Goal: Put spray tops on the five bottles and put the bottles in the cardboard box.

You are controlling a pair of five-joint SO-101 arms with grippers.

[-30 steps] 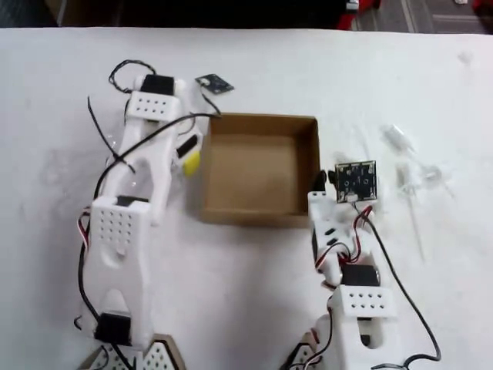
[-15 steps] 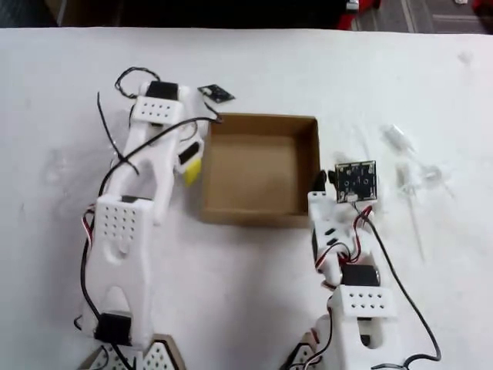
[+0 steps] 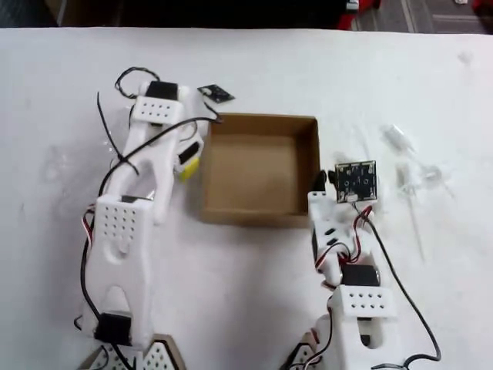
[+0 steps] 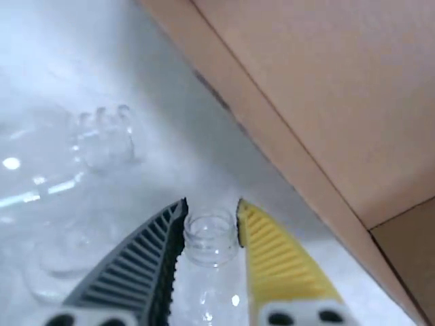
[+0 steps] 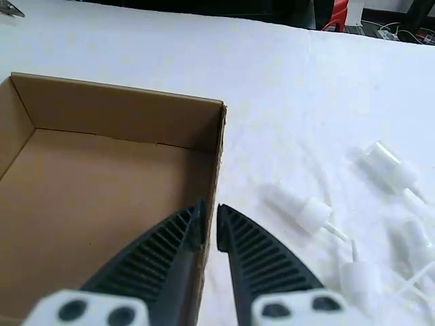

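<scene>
While the white table runs past the high view on three sides, so that only its far edge shows, the cardboard box sits whole near its middle: square, open-topped, brown and matt, with thin upright walls. The left gripper, ribbed plastic with one grey and one yellow finger, lies low just beside the box's left wall. Its fingers are closed against the open neck of a bottle. The bottle's body is cut off below the neck in the left wrist view and hidden under the arm from above. The right gripper, both fingers ribbed and dark, hangs over the box's right wall with its tips almost together and nothing between them. A second bottle, clear and rounded, lies on the table nearby, hard to make out against the white. The spray tops, small white cylinders with thin tubes, lie scattered toward the table's right edge, some cut off.
</scene>
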